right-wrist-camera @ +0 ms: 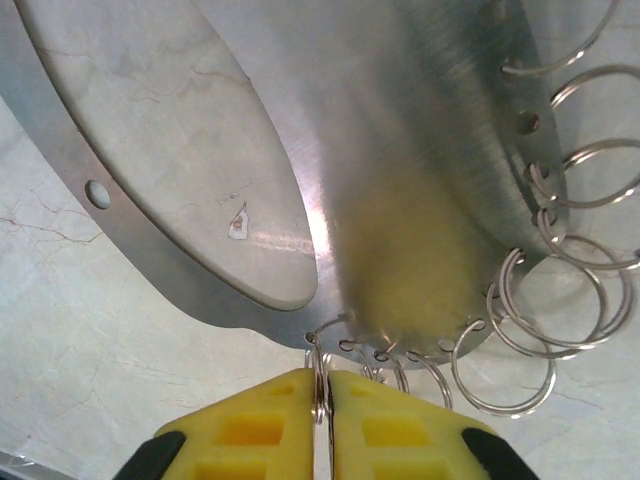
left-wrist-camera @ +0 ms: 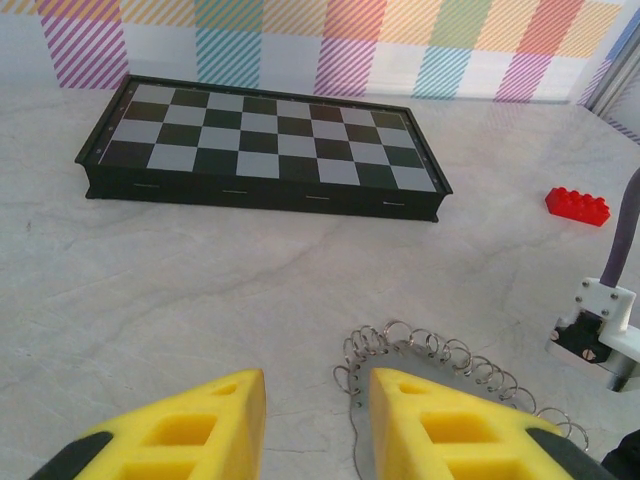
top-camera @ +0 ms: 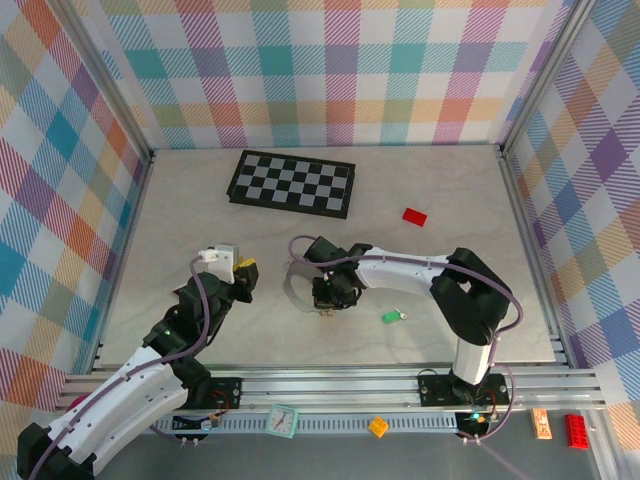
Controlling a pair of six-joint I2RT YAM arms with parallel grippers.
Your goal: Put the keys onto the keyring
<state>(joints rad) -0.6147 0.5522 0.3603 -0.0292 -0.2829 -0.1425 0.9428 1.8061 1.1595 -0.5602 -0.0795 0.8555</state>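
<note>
Pinching one small wire ring (right-wrist-camera: 318,375) between its yellow fingers, the right gripper (right-wrist-camera: 322,395) holds the edge of the keyring (right-wrist-camera: 400,200), a large grey metal loop made of a flat shiny band with holes along its rim and many small wire rings hung through them. The two pads are pressed almost together with only that thin ring between them.

From the top camera, the right gripper (top-camera: 325,298) sits near the middle of the pale marbled table (top-camera: 200,200). The keyring (top-camera: 294,280) lies just to its left, between the two grippers.

The left gripper (top-camera: 243,272) hovers to the left of the keyring and apart from it. In the left wrist view its yellow fingers (left-wrist-camera: 210,420) are spread with nothing between them, and the left gripper (left-wrist-camera: 315,400) points toward the keyring's row of little rings (left-wrist-camera: 430,350), which lies just ahead of the right-hand finger.

A tiny key with a green plastic head (top-camera: 392,317) lies flat on the table to the right of the right gripper. It is apart from the keyring, on the near side of the right arm's forearm.

A black-and-white chequered board (top-camera: 292,183) rests at the far side of the table. A small red flat brick (top-camera: 414,216) lies to its right, well apart from the keyring.
</note>
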